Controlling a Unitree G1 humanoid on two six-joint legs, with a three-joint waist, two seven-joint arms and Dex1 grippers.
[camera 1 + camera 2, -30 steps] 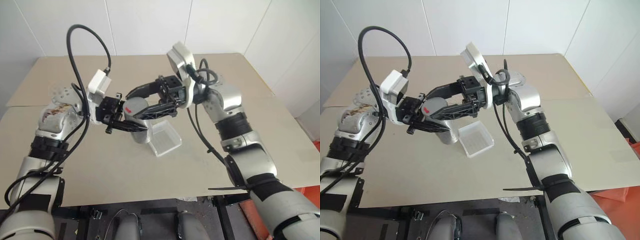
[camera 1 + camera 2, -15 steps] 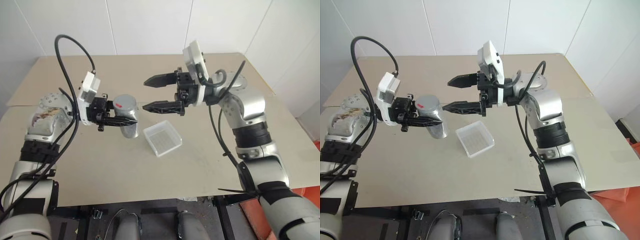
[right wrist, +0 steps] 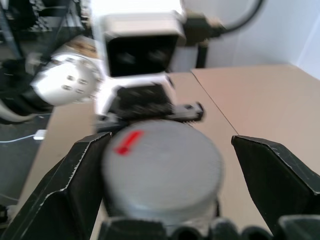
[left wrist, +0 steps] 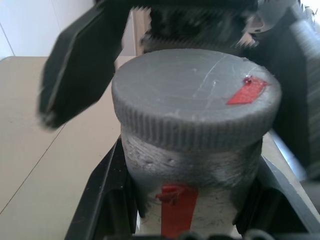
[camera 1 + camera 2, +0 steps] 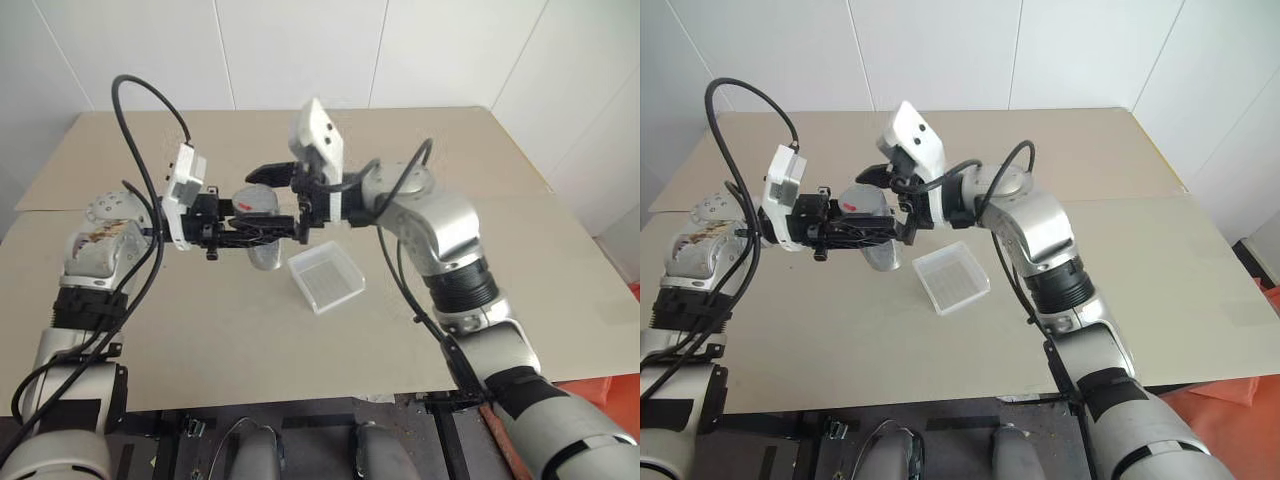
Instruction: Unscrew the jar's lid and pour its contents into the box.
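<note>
Since half a second ago the right gripper [image 5: 268, 196] has swung in, jaws spread wide around the lid [image 4: 195, 102]. The left gripper [image 5: 262, 228] grips the jar [image 5: 256, 205] roughly upright, lid on top, held above the table at ten o'clock of the box [image 5: 325, 277].

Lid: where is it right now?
In the left eye view the lid sits screwed on the jar, held off the table in the left tool; the open right tool straddles it, left of the box.

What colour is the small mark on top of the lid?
Red, on the grey lid; the left wrist view shows it best.
</note>
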